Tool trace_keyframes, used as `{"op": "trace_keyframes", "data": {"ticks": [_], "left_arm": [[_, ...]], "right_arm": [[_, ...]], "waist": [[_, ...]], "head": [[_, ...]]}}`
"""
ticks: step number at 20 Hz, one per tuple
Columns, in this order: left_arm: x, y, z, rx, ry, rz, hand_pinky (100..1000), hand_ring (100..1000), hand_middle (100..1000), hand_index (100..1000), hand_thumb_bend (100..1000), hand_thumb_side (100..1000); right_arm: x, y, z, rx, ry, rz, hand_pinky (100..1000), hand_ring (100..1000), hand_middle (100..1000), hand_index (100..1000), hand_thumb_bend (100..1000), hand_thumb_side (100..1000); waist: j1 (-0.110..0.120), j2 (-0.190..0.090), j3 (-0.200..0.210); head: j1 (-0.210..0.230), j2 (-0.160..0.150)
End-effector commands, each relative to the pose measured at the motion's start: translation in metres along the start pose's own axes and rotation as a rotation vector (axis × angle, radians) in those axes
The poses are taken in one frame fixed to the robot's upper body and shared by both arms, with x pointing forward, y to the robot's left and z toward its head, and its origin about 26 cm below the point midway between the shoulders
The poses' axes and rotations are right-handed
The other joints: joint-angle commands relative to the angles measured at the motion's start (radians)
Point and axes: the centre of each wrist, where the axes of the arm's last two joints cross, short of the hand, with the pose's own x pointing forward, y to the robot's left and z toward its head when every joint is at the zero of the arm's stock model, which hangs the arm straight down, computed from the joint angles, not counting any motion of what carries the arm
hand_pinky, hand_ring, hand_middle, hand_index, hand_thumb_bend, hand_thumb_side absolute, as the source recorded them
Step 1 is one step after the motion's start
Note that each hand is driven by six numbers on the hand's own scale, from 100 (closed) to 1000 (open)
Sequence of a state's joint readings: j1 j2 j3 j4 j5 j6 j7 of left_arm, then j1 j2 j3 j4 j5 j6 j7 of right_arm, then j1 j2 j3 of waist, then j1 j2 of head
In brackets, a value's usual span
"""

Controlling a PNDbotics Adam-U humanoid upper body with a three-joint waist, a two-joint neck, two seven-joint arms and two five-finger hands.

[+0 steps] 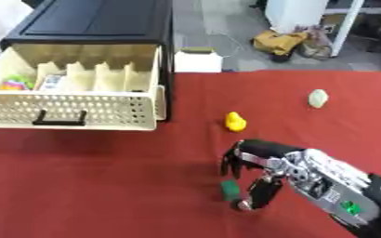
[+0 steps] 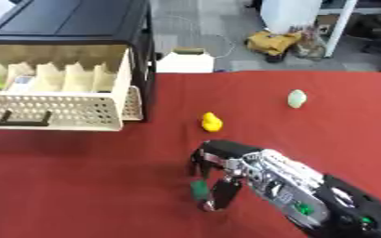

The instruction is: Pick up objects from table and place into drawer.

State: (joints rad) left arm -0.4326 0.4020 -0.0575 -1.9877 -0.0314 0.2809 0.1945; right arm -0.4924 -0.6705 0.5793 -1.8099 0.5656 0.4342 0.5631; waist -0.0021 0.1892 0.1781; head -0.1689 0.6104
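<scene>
The right hand [image 1: 263, 169] reaches in from the lower right corner over the red table [image 1: 104, 186], its black and silver forearm carrying a small green light. Its fingers [image 1: 230, 162] curl downward, and a small green block [image 1: 230, 188] sits between them and the thumb, low against the cloth. The block looks pinched between the curled fingers and the thumb, though whether it is lifted off the table or resting on it cannot be told.

Just beyond the hand lies a small yellow duck-shaped toy [image 1: 236, 122], apart from the fingers. Farther right and well apart from both sits a pale green rounded object [image 1: 318, 98].

At the upper left stands a black cabinet [image 1: 96, 21] with its cream drawer [image 1: 72, 110] pulled out toward the camera. The drawer front is perforated with small holes and carries a black handle [image 1: 60, 120]. Inside, upright cream dividers split it into compartments. The leftmost part holds a bright multicoloured item [image 1: 13, 83], and beside it stands a small box with printing [image 1: 51, 82]; the printing cannot be read. A white box with a dark top [image 1: 198, 60] stands just beside the cabinet, at the far table edge.

No legible brand or label shows on the hand, the drawer or any object. The left hand does not show in either view.
</scene>
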Motion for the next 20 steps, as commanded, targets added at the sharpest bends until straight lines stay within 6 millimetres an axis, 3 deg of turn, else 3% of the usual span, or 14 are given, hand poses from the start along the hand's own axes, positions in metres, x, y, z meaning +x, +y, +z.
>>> {"op": "trace_keyframes", "data": {"ticks": [1, 20], "left_arm": [[0.0057, 0.0053, -0.0024, 0.015, -0.026, -0.004, 100, 100, 100, 694, 100, 1000], [0.0055, 0.0051, -0.0022, 0.018, -0.027, 0.000, 100, 100, 100, 689, 100, 1000]], "right_arm": [[-0.0010, -0.0074, 0.0045, -0.034, 0.006, 0.011, 645, 704, 469, 675, 466, 100], [-0.0083, -0.0022, -0.0012, -0.041, 0.044, -0.009, 633, 673, 450, 640, 433, 100]], "waist": [[0.002, -0.012, 0.001], [0.005, -0.007, 0.005]], "head": [[-0.001, -0.010], [-0.004, -0.014]]}}
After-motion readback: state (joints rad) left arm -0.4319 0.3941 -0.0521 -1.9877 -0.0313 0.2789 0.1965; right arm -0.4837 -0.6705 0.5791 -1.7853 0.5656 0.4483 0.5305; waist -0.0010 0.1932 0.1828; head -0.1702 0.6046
